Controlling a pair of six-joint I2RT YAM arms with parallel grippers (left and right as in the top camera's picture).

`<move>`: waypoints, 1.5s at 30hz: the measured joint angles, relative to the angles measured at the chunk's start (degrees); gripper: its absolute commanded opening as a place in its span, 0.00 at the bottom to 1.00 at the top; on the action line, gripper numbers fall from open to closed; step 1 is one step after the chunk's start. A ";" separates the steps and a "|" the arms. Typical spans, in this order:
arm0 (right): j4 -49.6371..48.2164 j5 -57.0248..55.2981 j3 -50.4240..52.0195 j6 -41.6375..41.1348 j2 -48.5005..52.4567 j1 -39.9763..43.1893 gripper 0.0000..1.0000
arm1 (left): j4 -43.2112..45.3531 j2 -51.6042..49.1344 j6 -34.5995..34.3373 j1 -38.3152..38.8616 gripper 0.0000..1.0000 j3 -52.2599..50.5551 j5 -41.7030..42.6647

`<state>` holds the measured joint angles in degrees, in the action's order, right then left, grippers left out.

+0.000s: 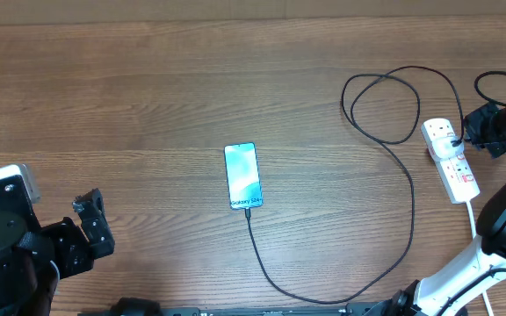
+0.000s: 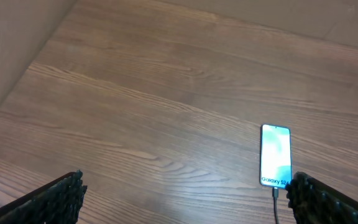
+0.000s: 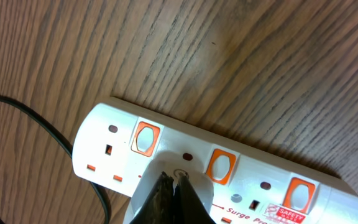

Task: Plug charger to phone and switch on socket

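Observation:
The phone [image 1: 242,175] lies flat mid-table with its cyan screen up; the left wrist view also has the phone [image 2: 275,155]. The thin black charger cable [image 1: 408,219] meets the phone's near end, sweeps right, loops and reaches the white socket [image 1: 451,158]. My right gripper [image 1: 462,138] is shut, its closed tips [image 3: 173,178] resting over a white plug [image 3: 145,199] seated in the socket [image 3: 260,180], between two orange-red switches [image 3: 146,137]. My left gripper [image 2: 188,199] stands open high at the left, well away from the phone, with nothing between its fingers [image 2: 55,199].
The socket's white cord [image 1: 474,219] runs toward the front right, past the right arm's white base [image 1: 451,281]. A loop of the black cable [image 3: 61,143] lies just left of the socket. The left arm's body [image 1: 7,237] fills the front left corner.

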<state>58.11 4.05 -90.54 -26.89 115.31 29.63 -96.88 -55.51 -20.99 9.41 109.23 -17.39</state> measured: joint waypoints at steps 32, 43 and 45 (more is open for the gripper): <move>-1.55 -5.81 4.96 -0.96 0.39 -0.17 0.04 | 0.00 0.00 0.00 0.00 0.99 -0.02 -0.02; -0.63 -8.15 4.96 -0.96 1.51 -1.77 0.04 | 0.00 0.00 0.00 0.00 1.00 -0.02 -0.02; -0.50 -8.61 4.96 -1.05 1.51 -2.01 0.04 | 0.00 0.00 0.00 0.00 0.99 -0.02 -0.02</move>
<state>57.60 -4.56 -85.58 -27.94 116.81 27.62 -96.88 -55.51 -20.99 9.41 109.21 -17.41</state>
